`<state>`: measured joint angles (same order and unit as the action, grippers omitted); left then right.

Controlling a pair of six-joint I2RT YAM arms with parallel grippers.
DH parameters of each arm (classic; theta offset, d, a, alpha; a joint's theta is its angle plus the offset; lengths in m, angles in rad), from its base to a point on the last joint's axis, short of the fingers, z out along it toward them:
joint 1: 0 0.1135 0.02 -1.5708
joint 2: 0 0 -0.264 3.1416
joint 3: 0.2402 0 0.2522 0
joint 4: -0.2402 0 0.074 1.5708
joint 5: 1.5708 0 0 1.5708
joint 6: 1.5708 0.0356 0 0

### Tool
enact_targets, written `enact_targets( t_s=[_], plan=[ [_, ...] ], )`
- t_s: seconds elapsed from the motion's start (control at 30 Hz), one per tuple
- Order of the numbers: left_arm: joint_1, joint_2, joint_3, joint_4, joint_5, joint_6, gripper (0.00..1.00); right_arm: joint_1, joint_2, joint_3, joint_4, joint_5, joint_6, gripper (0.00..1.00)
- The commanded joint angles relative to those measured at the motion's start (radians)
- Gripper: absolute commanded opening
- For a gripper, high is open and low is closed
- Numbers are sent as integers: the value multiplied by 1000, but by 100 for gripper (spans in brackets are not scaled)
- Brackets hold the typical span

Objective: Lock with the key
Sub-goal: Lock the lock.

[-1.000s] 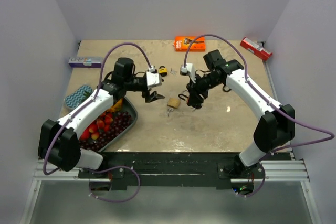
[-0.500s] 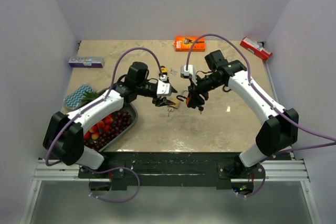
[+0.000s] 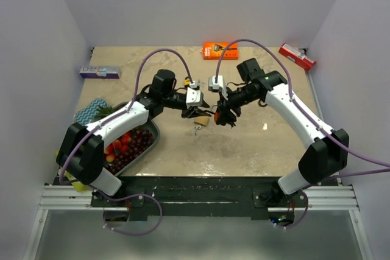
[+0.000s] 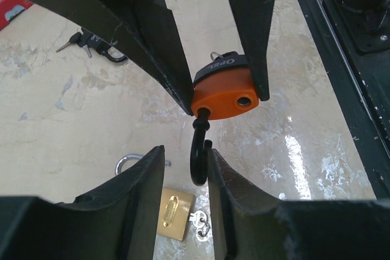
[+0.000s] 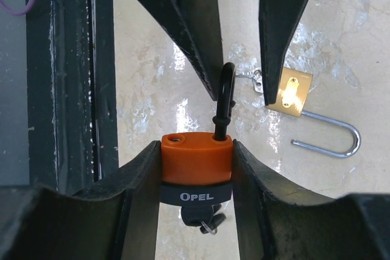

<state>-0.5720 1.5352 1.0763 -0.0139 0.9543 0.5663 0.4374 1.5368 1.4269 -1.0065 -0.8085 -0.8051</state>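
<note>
The orange padlock (image 5: 196, 161) hangs over the middle of the tabletop (image 3: 256, 144), its body grasped by the right end effector (image 5: 196, 150) and its black shackle (image 4: 198, 164) swung open. The left end effector (image 4: 186, 153) straddles that shackle, closing. A brass padlock (image 4: 175, 213) lies just near-left.

The surface (image 3: 244, 144) is a pale beige slab with marbled streaks and a glossy sheen. Near its middle lies a brass padlock (image 3: 202, 121), flat, its shackle swung open – a small bunch of keys (image 3: 196, 130) lies at its keyhole end. By the left edge sits a dark tray (image 3: 156, 141) of red fruit and dark grapes, with a blue-and-white cloth (image 3: 89, 111) just beyond it. Along the far edge lie a purple-and-white box (image 3: 99, 72) towards the left corner and an orange box (image 3: 219, 50) about midway – a red packet (image 3: 297, 56) is in the far right corner.
</note>
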Motion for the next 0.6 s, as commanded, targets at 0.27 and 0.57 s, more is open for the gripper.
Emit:
enact_targets(
  t_s=[0.27, 0.57],
  plan=[
    [-15, 20, 51, 89, 15, -49, 9, 9, -49, 41, 36, -67, -5, 0],
    [-20, -4, 45, 104, -18, -95, 19, 11, -43, 37, 37, -69, 3, 0]
  ],
)
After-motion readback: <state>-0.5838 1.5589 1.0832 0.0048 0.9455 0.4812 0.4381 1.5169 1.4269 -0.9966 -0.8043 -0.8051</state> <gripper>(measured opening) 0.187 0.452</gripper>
